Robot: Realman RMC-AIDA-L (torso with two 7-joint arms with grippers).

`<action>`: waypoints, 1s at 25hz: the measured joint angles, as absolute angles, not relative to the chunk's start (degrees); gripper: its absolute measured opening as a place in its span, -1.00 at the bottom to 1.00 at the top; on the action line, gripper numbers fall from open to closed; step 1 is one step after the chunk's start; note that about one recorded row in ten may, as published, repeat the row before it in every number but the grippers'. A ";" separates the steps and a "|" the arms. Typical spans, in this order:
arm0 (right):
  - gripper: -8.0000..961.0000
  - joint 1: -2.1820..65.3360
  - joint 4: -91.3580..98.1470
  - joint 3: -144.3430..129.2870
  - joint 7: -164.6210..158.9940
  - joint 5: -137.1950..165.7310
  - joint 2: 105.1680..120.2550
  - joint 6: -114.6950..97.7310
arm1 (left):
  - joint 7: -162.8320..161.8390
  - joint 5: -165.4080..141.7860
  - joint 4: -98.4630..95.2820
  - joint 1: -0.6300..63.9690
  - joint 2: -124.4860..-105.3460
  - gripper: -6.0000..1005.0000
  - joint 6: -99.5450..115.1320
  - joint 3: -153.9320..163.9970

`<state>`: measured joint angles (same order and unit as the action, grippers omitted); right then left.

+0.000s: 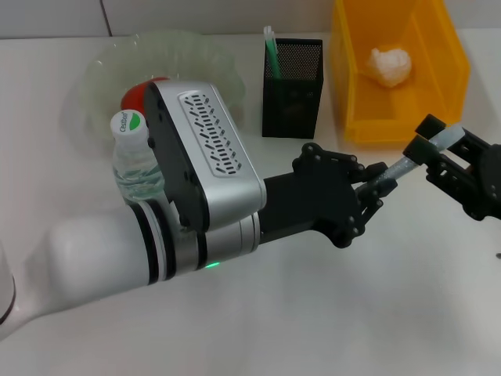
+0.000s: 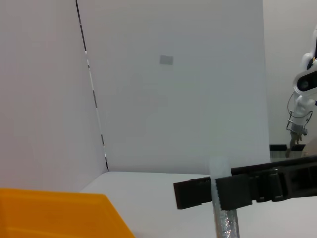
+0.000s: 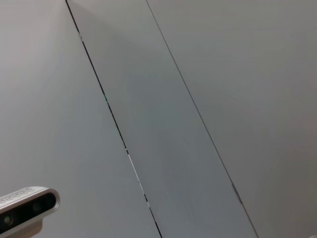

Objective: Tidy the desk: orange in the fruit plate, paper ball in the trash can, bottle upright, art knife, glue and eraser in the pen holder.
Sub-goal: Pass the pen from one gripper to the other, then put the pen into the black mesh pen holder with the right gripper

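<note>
Now the black left gripper (image 1: 374, 190) is clamping a slim translucent grey glue stick (image 1: 413, 160) in mid-air at one end, the black right gripper still part open around the other, in front of the yellow plastic trash bin (image 1: 446, 86) holding the white paper ball (image 1: 390, 65). Beside it, the black mesh pen holder (image 1: 292, 88) is standing, with the clear water bottle (image 1: 133, 160) upright near the clear fruit plate (image 1: 196, 55).

White desk (image 1: 329, 313). Black mesh pen holder (image 1: 292, 88) at back; yellow bin (image 1: 398, 102) right of it, clear plate (image 1: 168, 59) and upright bottle (image 1: 135, 160) left.

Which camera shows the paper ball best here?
The head view: the paper ball lies in plain sight inside the yellow bin. The left wrist view catches only the bin's corner; the right wrist view shows neither.
</note>
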<state>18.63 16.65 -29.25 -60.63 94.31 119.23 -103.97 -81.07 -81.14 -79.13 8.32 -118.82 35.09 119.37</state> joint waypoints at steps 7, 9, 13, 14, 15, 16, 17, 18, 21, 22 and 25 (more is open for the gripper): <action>0.11 19.45 16.38 -30.05 -61.26 94.44 119.26 -102.65 | -81.04 -81.08 -78.90 8.43 -118.91 -0.71 36.13 119.06; 0.04 19.22 16.52 -30.07 -61.05 94.57 119.25 -102.79 | -81.04 -81.07 -78.70 8.44 -118.92 -0.71 36.32 118.88; -0.36 19.10 16.65 -30.07 -60.88 94.66 119.24 -102.82 | -81.14 -81.06 -78.51 8.52 -118.92 -0.72 36.36 118.82; -0.46 19.02 16.68 -30.04 -60.83 94.67 119.26 -102.94 | -81.10 -81.02 -77.92 8.90 -119.01 -0.72 36.40 118.85; -0.48 19.02 16.68 -30.04 -60.83 94.67 119.26 -102.94 | -81.10 -81.02 -77.92 8.90 -119.01 -0.72 36.40 118.85; -0.50 18.97 16.71 -29.84 -60.80 94.60 119.28 -103.16 | -81.08 -81.00 -77.63 9.09 -119.06 -0.72 36.41 118.92; -0.52 18.97 16.71 -29.84 -60.80 94.60 119.28 -103.16 | -81.07 -80.98 -77.41 9.21 -119.07 -0.72 36.37 118.99; -0.54 18.95 16.70 -29.69 -60.80 94.53 119.28 -103.24 | -81.07 -80.98 -77.41 9.21 -119.07 -0.72 36.37 118.99; -0.59 18.86 16.68 -29.45 -60.78 94.40 119.28 -103.38 | -81.04 -81.02 -76.43 9.71 -119.09 -0.65 36.02 119.38; -0.60 18.78 16.69 -29.43 -60.76 94.38 119.28 -103.49 | -81.03 -81.03 -76.26 9.83 -119.08 -0.59 36.01 119.43; -0.62 18.40 16.75 -29.14 -60.71 94.04 119.26 -103.98 | -81.03 -81.03 -75.81 9.93 -119.07 -0.41 36.05 119.21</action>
<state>18.40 16.75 -29.15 -60.71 94.04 119.26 -103.98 -81.03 -81.03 -75.81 9.93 -119.07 36.05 119.21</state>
